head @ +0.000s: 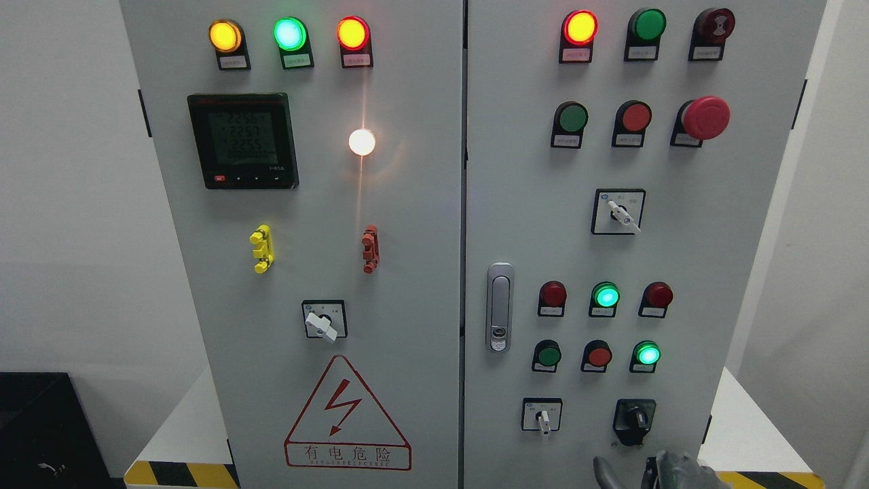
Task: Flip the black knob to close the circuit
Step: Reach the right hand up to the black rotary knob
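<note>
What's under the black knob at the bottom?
Just below the black knob, a robot hand pokes up from the picture's bottom edge, not touching it. Most of the hand is cut off, so its fingers can't be judged.

Grey cabinet point(421, 285), black knob point(635, 418), red-outlined warning triangle point(347, 414), seemingly yellow-black striped base edge point(180, 473).

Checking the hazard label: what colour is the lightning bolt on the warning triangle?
Red, on the warning triangle low on the left door, seen in the head view.
</note>
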Tool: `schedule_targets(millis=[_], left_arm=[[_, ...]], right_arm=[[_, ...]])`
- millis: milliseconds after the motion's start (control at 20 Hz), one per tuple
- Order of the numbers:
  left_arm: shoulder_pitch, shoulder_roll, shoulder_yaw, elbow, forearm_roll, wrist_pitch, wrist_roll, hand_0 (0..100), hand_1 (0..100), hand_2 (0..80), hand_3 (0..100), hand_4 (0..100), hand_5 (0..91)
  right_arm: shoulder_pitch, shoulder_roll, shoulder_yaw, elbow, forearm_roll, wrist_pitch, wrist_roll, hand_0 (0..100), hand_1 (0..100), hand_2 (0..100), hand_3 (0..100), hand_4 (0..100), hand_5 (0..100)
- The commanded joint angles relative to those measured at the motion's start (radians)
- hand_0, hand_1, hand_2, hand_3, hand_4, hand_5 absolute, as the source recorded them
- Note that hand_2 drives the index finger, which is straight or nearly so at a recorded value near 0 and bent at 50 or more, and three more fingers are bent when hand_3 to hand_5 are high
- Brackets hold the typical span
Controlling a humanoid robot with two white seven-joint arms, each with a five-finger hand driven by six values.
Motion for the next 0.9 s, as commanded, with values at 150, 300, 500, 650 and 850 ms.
schedule_targets(millis=[150,300,500,650,850], left_arm=[[0.021,0.0,0.0,-0.023,0.0,-0.001,0.0,12,56,0.0,0,0,0.0],[0.021,0.001,0.0,-0.023,0.0,-0.001,0.0,12,56,0.0,0,0,0.0],[0.021,0.0,0.0,-0.023,0.0,-0.001,0.0,12,56,0.0,0,0,0.0],[0.021,0.001,0.0,-0.023,0.0,-0.001,0.0,12,56,0.0,0,0,0.0],[0.021,0.0,0.0,-0.023,0.0,-0.001,0.0,12,56,0.0,0,0,0.0]], right_arm=[[-0.053,-0.003,-0.046,0.075,0.009,0.023,0.035,0,0,85,100,92,99],[-0.059,-0.004,-0.052,0.075,0.009,0.023,0.037,0,0,85,100,92,99],[-0.082,-0.004,-0.072,0.082,0.009,0.023,0.039,0,0,85,100,92,99],[-0.088,-0.004,-0.083,0.085,0.009,0.022,0.039,0,0,85,100,92,99],[-0.103,-0.006,-0.104,0.096,0.009,0.019,0.039,0,0,85,100,92,99]])
